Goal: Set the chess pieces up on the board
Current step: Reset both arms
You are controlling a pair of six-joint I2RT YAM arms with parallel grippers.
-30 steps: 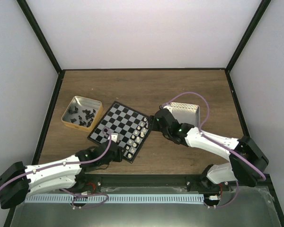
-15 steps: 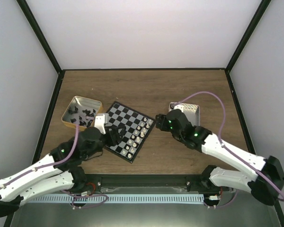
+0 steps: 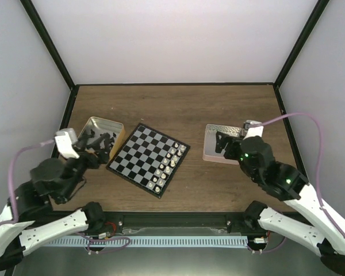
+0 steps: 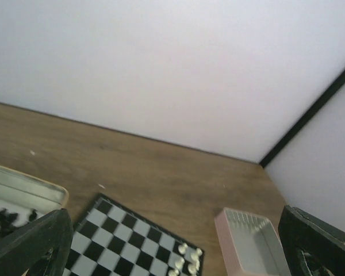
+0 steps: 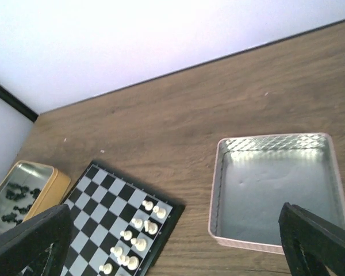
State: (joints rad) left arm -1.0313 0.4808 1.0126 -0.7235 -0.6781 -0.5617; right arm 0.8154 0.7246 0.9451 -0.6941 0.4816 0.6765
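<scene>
From above, the board (image 3: 148, 160) lies front-left on the counter (image 3: 178, 109), cream-white pieces (image 3: 168, 163) along its right edge, black pieces (image 3: 98, 142) in the gold tin (image 3: 107, 121). Left wrist view: the left claw (image 4: 173, 213) stands apart, empty. Right wrist view: the right claw (image 5: 175, 208) stands apart, empty.

desk (image 3: 218, 109): wood-grain top, matt brown, streaky. board (image 3: 139, 154): smooth flat checks with a faint sheen, black rim. white chess pieces (image 5: 149, 227): glossy cream plastic that catches highlights. black chess pieces (image 3: 98, 141): dark, too small to tell the finish. tin (image 5: 58, 187): satin gold outside, mirror-bright metal inside. tray (image 5: 241, 241): matt pink wall, shiny metal floor, embossed diamond pattern on the inner walls. arm shells (image 3: 52, 225): smooth white plastic. walls (image 3: 172, 40): matt white.
</scene>
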